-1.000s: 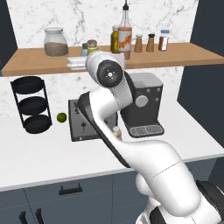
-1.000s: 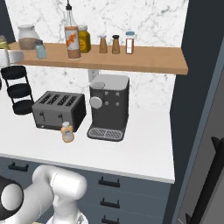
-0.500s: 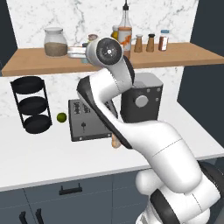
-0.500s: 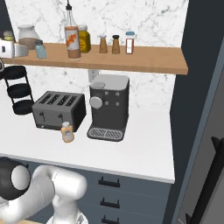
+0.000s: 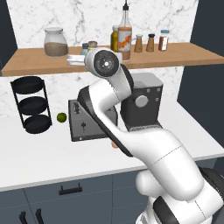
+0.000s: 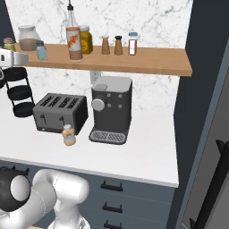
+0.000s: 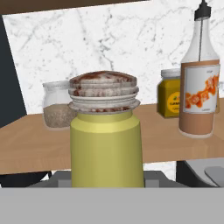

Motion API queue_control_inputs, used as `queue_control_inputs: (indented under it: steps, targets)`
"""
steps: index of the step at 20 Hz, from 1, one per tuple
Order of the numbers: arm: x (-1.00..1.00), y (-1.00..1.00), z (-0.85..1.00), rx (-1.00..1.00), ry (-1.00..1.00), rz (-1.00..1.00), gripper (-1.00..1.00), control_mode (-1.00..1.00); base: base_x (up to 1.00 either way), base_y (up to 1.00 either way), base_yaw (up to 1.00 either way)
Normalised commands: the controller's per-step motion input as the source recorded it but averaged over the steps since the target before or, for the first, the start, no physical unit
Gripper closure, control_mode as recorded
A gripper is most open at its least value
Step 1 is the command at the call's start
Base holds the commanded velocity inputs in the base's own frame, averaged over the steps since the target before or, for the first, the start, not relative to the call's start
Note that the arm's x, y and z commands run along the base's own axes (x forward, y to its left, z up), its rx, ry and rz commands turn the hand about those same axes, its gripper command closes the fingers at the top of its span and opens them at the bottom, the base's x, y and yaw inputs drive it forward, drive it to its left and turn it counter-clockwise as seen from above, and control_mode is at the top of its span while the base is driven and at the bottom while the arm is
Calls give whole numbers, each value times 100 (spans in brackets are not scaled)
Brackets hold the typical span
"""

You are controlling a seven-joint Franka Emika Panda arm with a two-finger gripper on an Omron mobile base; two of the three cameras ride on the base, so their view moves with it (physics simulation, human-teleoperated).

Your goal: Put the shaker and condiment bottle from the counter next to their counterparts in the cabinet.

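Shaker upright, cap upward

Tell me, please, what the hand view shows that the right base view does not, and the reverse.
Hand view's own: a close look at the yellow-green shaker, its ridged cap reddish on top. Right base view's own: the toaster, the coffee machine, the small peach bottle on the counter by the toaster, the black rack, and three small shakers further along the shelf. Shared: the shelf, the tall bottle, the yellow jar and the grain jar.
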Motion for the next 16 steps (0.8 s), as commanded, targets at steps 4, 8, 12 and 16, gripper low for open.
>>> queue_control_inputs:
  steps: [4, 8, 12, 16]
  targets:
    - [0, 0, -24, 3, -7, -1, 100, -100, 0, 0, 0]
    - [10, 0, 0, 10, 0, -3, 100, -100, 0, 0, 0]
    - [18, 6, 0, 6, 0, -5, 100, -100, 0, 0, 0]
    - [12, 31, 0, 2, 0, -4, 100, -100, 0, 0, 0]
